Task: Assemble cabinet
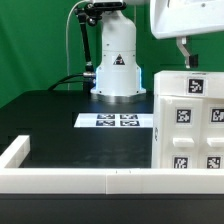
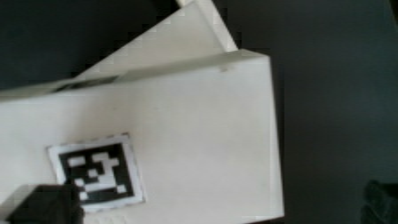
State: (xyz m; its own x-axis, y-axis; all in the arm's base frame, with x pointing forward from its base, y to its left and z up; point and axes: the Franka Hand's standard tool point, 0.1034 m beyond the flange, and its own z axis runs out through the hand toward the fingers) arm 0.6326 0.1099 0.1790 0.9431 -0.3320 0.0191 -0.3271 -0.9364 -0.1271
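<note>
The white cabinet body (image 1: 190, 125) stands at the exterior view's right, near the front rail, with several square black-and-white tags on its top and front faces. My gripper (image 1: 187, 58) hangs just above its top, apart from it. In the wrist view the cabinet's white top face (image 2: 178, 110) with one tag (image 2: 93, 172) fills the picture, and a white slanted edge shows beyond it. My gripper (image 2: 210, 208) is open. Its dark fingertips (image 2: 36, 205) sit far apart at the picture's two corners, and nothing is held between them.
The marker board (image 1: 118, 121) lies flat on the black table in front of the white robot base (image 1: 115, 65). A low white rail (image 1: 80, 178) edges the table's front and the exterior view's left side. A green backdrop stands behind.
</note>
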